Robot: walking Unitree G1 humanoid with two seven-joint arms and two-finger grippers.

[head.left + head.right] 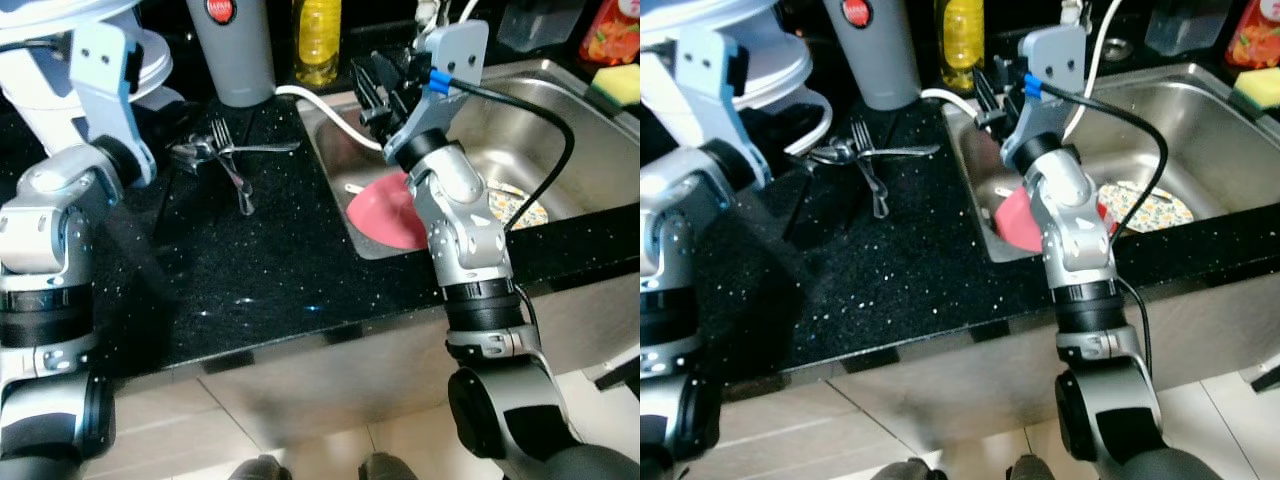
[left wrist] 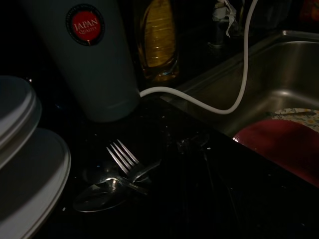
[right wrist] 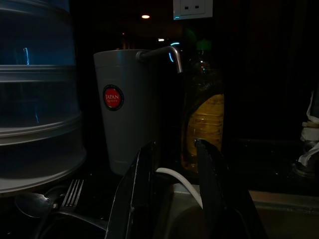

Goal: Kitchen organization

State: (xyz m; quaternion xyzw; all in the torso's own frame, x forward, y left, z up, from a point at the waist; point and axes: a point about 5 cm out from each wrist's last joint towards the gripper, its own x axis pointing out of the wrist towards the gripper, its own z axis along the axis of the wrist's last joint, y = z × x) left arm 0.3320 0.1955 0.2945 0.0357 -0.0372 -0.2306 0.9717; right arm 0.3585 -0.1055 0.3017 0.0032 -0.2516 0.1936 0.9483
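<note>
A fork [image 1: 222,140] and spoons [image 1: 195,152] lie in a small pile on the black counter [image 1: 250,270], also visible in the left wrist view as a fork [image 2: 124,157] over a spoon [image 2: 99,196]. In the steel sink [image 1: 570,140] a pink plate [image 1: 385,215] leans at the left end, beside a patterned plate [image 1: 520,210]. My right gripper [image 3: 174,194] is open and holds nothing. It hovers over the sink's left rim, pointing at the grey water filter. My left arm [image 1: 100,70] is raised at the far left, above the counter.
A grey water filter and a yellow soap bottle [image 1: 317,40] stand at the back of the counter. A white hose [image 1: 330,110] curves from the filter's foot into the sink. Stacked white containers [image 1: 770,70] sit back left. A yellow sponge [image 1: 620,85] rests at the sink's right.
</note>
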